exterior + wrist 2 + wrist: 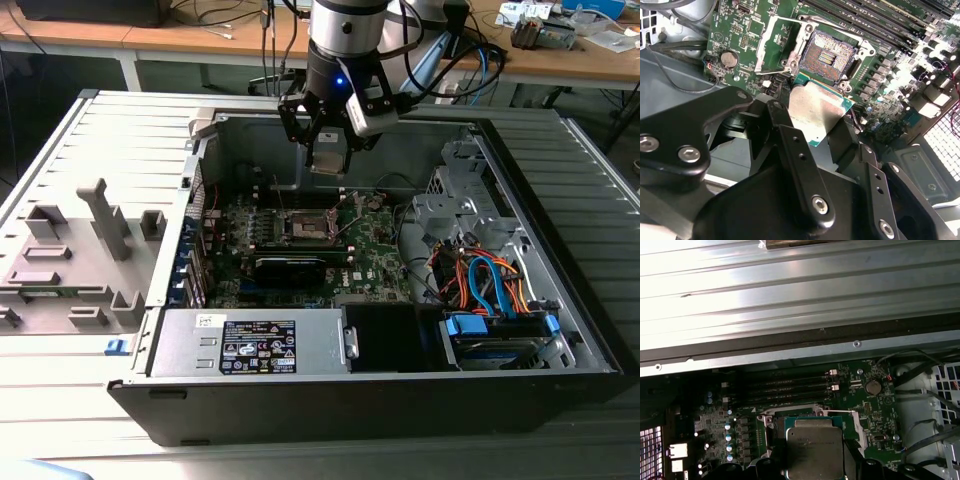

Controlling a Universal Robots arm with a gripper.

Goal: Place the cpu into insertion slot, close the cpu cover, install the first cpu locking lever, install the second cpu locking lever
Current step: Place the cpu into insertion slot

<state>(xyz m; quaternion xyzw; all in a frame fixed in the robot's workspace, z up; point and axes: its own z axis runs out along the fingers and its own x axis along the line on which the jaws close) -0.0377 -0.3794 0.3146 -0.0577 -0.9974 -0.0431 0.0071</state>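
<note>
Cpu (816,112) — one item, small flat square, silvery-grey top with a green rim. We log it clamped in the gripper (812,125), whose black fingers (780,117) press on two opposite sides. Location: held in the air inside the open computer case (350,410), over the green motherboard (375,250), not seated.

Insertion slot (827,57): square socket with a dark centre and a silvery metal rim. Its contact field lies bare in the second wrist view. In the exterior view the cpu hangs above the slot, apart from it.

Cpu cover (798,44): thin silvery frame with a cut-out middle, swung open to one side of the slot; green board shows through the cut-out.

Other entries we note:
- coin battery (729,59), on the board near the cover
- memory slots (790,387) — long dark rows beyond the socket
- power supply (200,340), a grey box along the case's front wall
- orange and blue cables (480,280), towards the exterior view's right
</note>
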